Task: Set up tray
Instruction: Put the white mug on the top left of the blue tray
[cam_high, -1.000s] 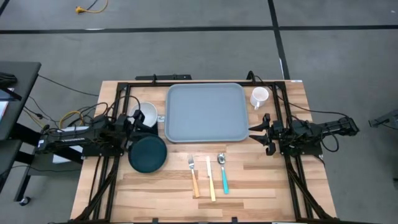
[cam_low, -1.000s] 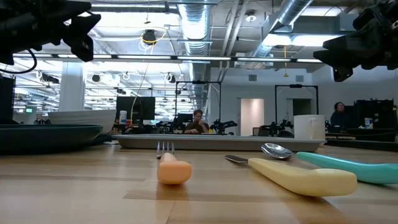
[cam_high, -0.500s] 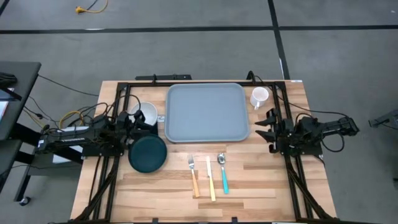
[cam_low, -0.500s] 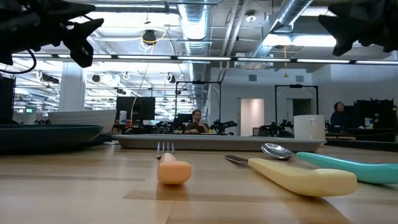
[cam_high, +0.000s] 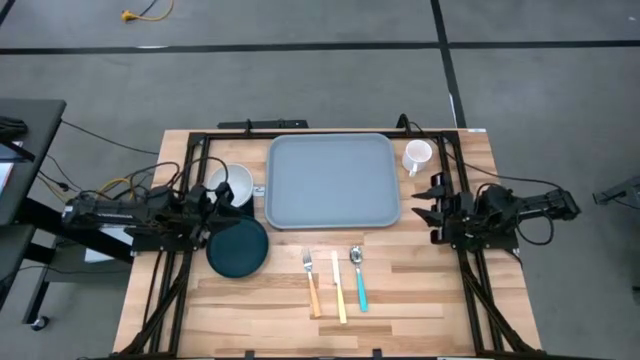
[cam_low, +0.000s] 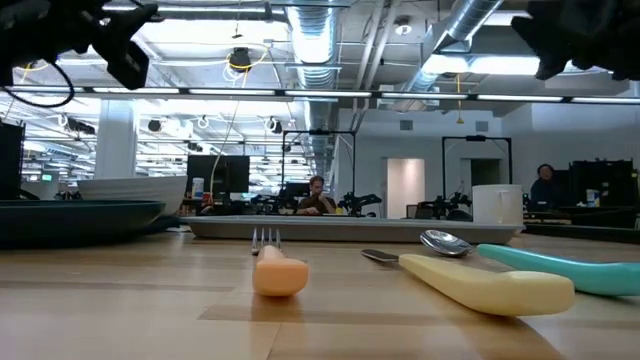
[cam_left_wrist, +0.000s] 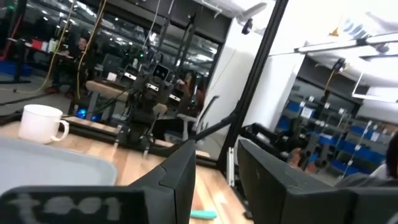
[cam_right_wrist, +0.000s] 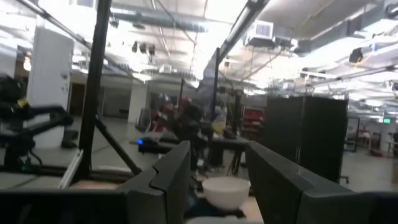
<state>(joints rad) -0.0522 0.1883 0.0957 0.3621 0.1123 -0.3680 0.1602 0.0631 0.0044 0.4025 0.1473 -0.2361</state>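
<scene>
Wooden worktop (cam_high: 420, 290) carries the tray (cam_high: 332, 181) at its far edge, between both tools; right tool (cam_high: 427, 205) nearer, left tool (cam_high: 222, 205) beside the bowl (cam_high: 236, 183); both part-open, empty.

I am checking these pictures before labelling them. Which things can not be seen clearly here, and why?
- Tray, low view: seen edge-on as a thin strip, so its surface is hidden.
- Bowl, high view: the left arm covers part of it.
- Plate, low view: cut off by the picture's edge.
- Spoon, low view: the knife in front hides its handle partly.
- Mug, left wrist view: too blurred for detail.
</scene>
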